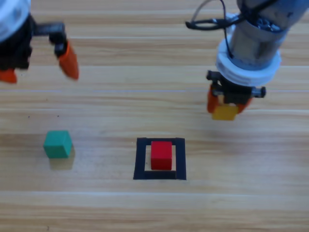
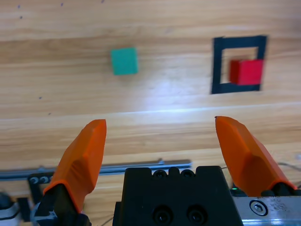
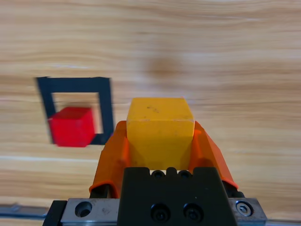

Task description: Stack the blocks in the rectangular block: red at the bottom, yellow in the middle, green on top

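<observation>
The right gripper [image 1: 226,107] hangs above the counter [image 1: 251,193], to the right of and farther back than the rectangular block [image 1: 160,176]. Its fingers [image 3: 113,155] are clamped on the yellow cube [image 1: 225,112], one against each side face; in the right wrist view the cube [image 3: 160,136] sits squarely between them, its top face clear of the orange tips. The cube is lifted off the wood and is not over the tape outline.

The red cube [image 1: 161,155] rests on the counter inside the rectangular block, roughly centred, with bare wood showing between it and the black tape on its left and right. From the right wrist view the red cube [image 3: 70,126] lies to the left of the held yellow one, well apart from the fingers.

The green cube [image 1: 58,144] sits on the counter at the left, well apart from the tape outline and from both grippers.

The left gripper [image 1: 38,70] waits at the far left, its fingers [image 2: 82,157] spread wide with nothing between them; the left wrist view shows the green cube [image 2: 124,60] and the tape outline [image 2: 217,66] far beyond them.
</observation>
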`<action>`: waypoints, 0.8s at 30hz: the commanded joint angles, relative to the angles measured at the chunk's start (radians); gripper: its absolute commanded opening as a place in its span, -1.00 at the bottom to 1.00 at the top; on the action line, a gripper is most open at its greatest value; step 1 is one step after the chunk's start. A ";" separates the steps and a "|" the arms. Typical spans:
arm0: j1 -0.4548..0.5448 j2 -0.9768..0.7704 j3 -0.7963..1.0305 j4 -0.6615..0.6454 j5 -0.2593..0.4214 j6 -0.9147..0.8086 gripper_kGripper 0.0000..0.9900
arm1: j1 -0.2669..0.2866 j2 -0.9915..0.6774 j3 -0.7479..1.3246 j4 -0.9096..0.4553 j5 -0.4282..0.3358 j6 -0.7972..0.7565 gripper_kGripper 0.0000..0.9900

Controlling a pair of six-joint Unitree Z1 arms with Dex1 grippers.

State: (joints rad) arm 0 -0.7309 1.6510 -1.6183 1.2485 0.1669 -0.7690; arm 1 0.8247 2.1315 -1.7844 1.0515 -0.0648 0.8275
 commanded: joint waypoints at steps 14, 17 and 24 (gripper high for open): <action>0.119 0.251 0.163 -0.123 -0.033 0.106 0.96 | 0.217 0.214 -0.181 0.047 0.016 0.127 -1.00; 0.143 0.250 0.181 -0.155 -0.060 0.120 0.96 | 0.228 0.245 -0.228 0.076 0.014 0.127 -1.00; 0.212 0.243 0.261 -0.238 -0.099 0.154 0.97 | 0.240 0.283 -0.297 0.116 0.007 0.127 -1.00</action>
State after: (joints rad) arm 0 -0.5840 1.8782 -1.4121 1.0514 0.0871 -0.6402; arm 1 1.0258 2.3442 -2.0627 1.1394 -0.0609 0.9522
